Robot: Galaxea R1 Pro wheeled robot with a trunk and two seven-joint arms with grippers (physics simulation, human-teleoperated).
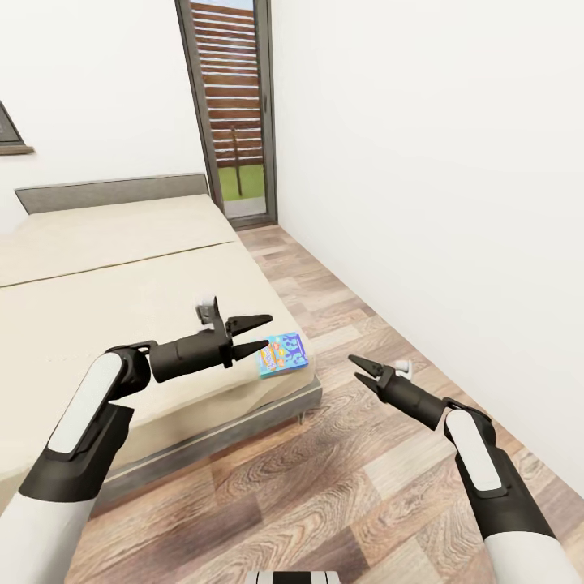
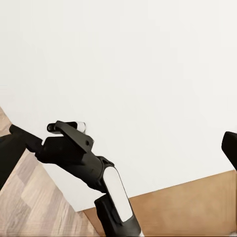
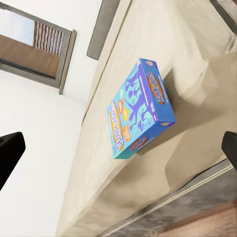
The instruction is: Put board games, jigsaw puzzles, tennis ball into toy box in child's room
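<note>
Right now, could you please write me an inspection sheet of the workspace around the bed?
Surface: beige bed, mattress bare apart from one box.
Job's things: blue flat board game box lying near the bed's corner edge.
Clutter: nothing seen.
Grippers: left gripper open beside the box, not touching; right gripper open over the wooden floor.
Cables: nothing seen.
Surroundings: white wall, glazed door beyond the bed.

My views are bright and evenly lit, mostly sharp with no glare. Daylight shows through the glass door (image 1: pixel 235 105). The board game (image 3: pixel 138 108) casts a soft shadow on the bed (image 1: pixel 122 268). The white wall (image 1: pixel 422 162) looks almost flat.
</note>
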